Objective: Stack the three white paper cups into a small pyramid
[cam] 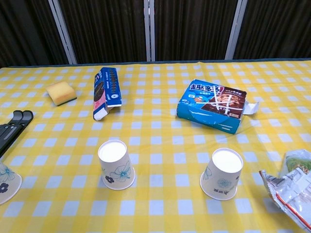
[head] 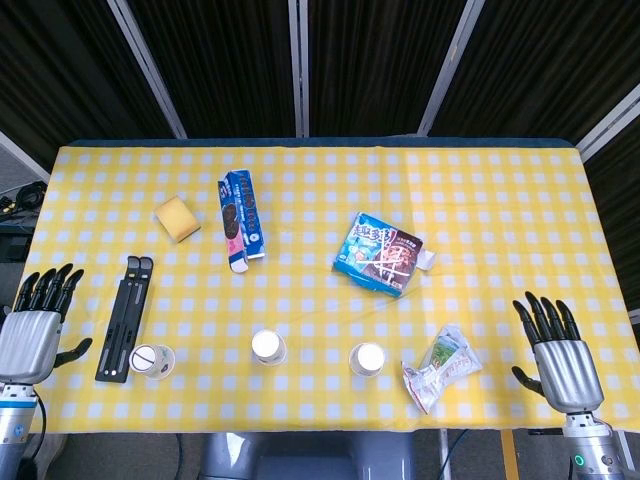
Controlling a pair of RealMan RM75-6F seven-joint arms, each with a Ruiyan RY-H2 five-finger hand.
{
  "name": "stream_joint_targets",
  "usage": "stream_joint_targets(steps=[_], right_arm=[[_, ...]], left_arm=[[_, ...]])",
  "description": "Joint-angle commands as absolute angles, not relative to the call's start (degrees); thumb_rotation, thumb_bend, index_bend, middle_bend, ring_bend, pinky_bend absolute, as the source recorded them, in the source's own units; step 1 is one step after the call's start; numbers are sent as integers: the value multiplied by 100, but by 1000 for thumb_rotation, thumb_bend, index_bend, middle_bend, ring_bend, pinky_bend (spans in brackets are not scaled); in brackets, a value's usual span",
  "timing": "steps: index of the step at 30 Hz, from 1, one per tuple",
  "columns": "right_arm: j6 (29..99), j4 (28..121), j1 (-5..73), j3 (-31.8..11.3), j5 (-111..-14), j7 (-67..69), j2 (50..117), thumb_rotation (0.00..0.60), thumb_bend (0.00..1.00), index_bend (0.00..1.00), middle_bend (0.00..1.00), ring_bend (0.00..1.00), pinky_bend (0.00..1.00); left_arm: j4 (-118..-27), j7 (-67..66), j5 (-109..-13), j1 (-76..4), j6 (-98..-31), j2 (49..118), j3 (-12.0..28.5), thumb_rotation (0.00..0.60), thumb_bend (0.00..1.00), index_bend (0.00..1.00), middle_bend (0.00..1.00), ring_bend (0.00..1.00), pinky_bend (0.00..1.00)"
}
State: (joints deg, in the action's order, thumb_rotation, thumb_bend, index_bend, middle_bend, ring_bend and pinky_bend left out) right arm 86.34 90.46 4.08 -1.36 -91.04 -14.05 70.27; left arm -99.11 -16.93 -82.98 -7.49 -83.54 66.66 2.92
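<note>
White paper cups stand upside down along the counter's (head: pixel 480 180) near edge: middle cup (head: pixel 268 347), left cup (head: pixel 152 360) well to its left, right cup (head: pixel 367 359) to its right. Left hand (head: pixel 35 325) and right hand (head: pixel 560 350) are open, holding nothing. Cups look light and crushable; grip gently around the sides.
</note>
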Motion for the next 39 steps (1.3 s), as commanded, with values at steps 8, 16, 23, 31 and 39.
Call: stream_joint_targets(steps=[8,16,23,31,39], right_arm=[[8660,9065,394,-128,-9120,-1365,7003,600,34,13,0,0,0],[8616,9063,414,-142,-9087,-1353,7004,600,34,13,0,0,0],[8597,9053,411,-131,-9074,-1341,6997,600,34,13,0,0,0],[8654,9082,390,-115,-9126,-1346,6979,600,34,14,0,0,0],[8640,9085,395,-108,-9135,-1365,6988,600,34,14,0,0,0]], left_arm=[[-9932,-1735,-8305,-747,-8343,6666,269,600,182,0,0,0,0],[-9964,-1742,-8255,-747,-8306,6614,267,600,182,0,0,0,0],[-10189,-1776,-8377,-670,-8312,6323,118,600,181,0,0,0,0],[-10487,-2043,-8383,-791,-7670,5902,-230,600,182,58,0,0,0],[-10567,-2639,-8238,-1052,-7099,6054,-312,600,182,144,0,0,0]])
